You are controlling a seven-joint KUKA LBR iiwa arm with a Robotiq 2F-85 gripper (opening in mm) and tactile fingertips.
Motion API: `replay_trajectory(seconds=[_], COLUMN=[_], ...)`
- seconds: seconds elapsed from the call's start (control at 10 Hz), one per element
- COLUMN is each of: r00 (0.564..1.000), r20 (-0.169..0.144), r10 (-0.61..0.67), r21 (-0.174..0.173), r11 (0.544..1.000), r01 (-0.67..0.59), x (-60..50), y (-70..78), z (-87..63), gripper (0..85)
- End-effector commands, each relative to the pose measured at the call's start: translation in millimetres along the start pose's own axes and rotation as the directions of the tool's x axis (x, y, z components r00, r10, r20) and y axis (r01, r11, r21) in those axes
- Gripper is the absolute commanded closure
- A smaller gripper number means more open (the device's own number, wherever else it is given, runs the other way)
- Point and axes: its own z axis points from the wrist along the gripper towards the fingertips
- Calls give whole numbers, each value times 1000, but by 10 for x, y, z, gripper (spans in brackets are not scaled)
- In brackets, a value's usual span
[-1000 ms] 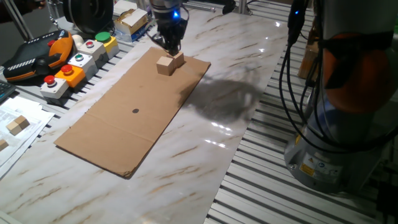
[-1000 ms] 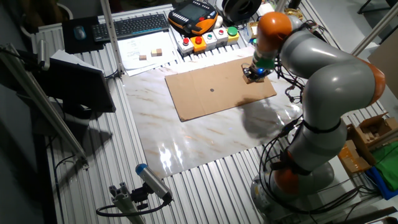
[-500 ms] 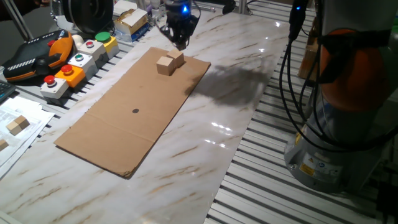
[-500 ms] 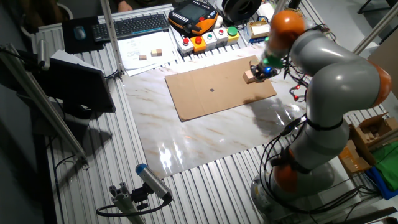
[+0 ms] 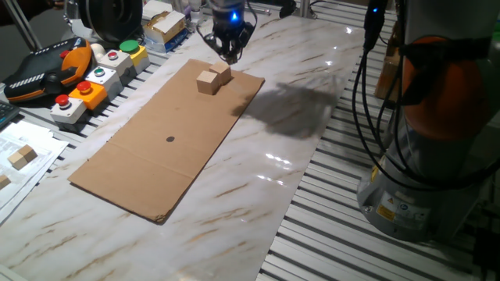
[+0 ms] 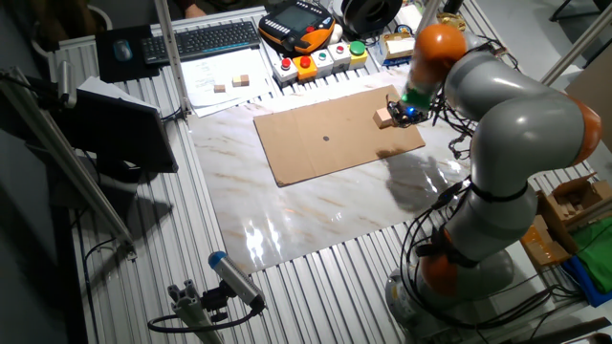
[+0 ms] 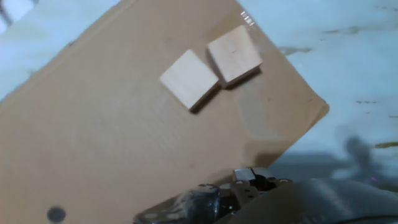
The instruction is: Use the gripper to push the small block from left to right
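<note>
One fixed view: gripper (image 5: 230, 51) hung above the far corner of the cardboard (image 5: 156, 148), lifted clear of the two blocks (image 5: 213, 79) and just behind them. The blocks sat touching near that corner. Couldn't tell from here whether the fingers were spread or closed, they were too small and dark.

Other fixed view: gripper (image 6: 409, 107) sat just beside the blocks (image 6: 385, 116), on the arm's side. The blocks showed as one pale blob and the fingers were unreadable here as well.

Hand view: two blocks (image 7: 210, 65) lay on the cardboard (image 7: 112, 143), corners touching, close to its edge with the marble (image 7: 348, 56) beyond. The fingers weren't clearly in frame, only dark hardware at the bottom.

Risks, as I judged them: the blocks were in contact, so a push on one would likely drag or spin the other. They were also near the cardboard edge, so a long stroke could tip one off onto the marble. An off-centre contact would rotate the block instead of sliding it.
</note>
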Motion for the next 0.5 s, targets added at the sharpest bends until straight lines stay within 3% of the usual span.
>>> replay_trajectory(seconds=[0.0, 0.2, 0.4], r00=[939, 921, 913], r20=[4, -19, -17], r10=[344, 390, 408], r21=[39, 38, 47], r11=[938, 921, 912], r01=[-343, -389, -407], x=[1, -28, -54], y=[-15, -44, -50], z=[17, 8, 1], gripper=[840, 840, 840])
